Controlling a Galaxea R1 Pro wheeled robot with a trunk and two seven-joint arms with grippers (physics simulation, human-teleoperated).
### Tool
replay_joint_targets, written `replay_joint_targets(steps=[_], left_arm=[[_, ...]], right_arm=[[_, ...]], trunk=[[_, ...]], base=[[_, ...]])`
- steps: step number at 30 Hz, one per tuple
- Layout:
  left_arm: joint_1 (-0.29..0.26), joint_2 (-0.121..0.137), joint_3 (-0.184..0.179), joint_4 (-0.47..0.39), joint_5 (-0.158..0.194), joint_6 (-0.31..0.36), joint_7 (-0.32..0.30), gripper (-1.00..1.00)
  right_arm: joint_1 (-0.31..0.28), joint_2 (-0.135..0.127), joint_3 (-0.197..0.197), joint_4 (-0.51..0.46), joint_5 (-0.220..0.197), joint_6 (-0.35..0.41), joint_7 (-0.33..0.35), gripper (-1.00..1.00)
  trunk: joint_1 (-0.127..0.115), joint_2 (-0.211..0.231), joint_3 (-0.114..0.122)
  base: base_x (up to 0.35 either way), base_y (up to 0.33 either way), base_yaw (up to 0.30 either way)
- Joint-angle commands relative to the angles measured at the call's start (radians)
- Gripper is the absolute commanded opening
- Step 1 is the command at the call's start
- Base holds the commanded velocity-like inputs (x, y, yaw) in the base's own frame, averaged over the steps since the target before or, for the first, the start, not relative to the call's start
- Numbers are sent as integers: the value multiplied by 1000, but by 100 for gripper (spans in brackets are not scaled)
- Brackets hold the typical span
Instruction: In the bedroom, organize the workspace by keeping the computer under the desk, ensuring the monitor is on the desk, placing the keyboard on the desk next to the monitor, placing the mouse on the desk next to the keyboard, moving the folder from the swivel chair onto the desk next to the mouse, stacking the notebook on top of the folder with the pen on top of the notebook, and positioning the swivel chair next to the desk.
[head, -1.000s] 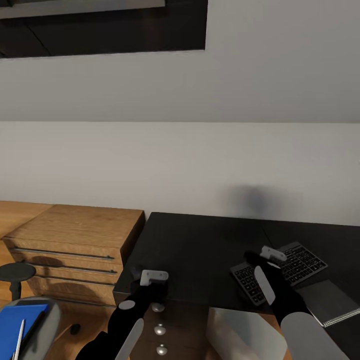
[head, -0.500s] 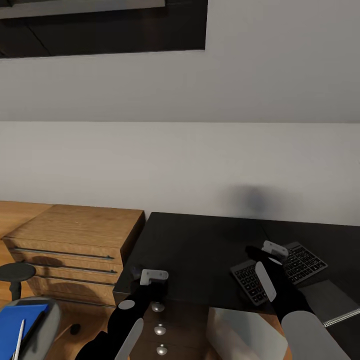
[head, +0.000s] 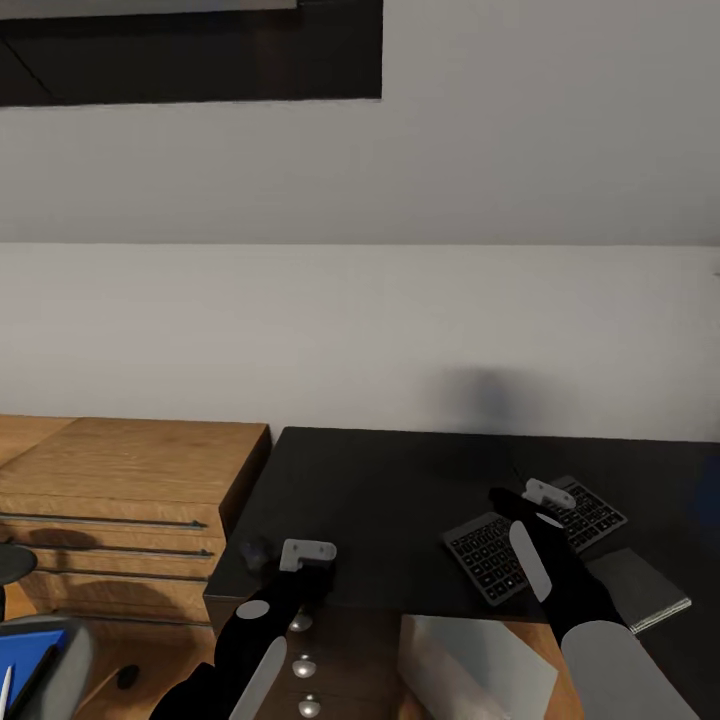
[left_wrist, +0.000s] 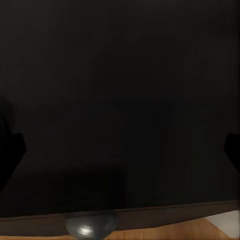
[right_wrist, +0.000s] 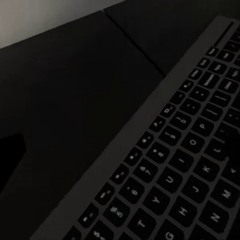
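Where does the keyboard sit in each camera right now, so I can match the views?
Head view: the keyboard lies angled on the black desk, lower right, partly behind the right arm.
Right wrist view: keyboard close up, its key rows running diagonally across the desk.
Left wrist view: dark desk surface; I can't pick out the keyboard.
Shared landmark: the black desk.

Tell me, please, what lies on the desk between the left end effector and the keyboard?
Nothing: in the head view, only bare black desk stretches between the left end effector at its front corner and the keyboard.
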Motion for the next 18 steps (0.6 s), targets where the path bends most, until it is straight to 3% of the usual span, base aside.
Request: replay_joint_targets(steps=[1,18], left_arm=[[-1,0,-2,-1,11,3,9,100],[-1,-3,-2,-18,16,5,9,100]], right_arm=[[0,0,1,-2,-8,4,-5,100],[0,-3,4,23,-3,11,-9,100]], trunk=[[0,-1,-1],[0,-1,-1]], base=[[1,0,-27],[55,0,-3]])
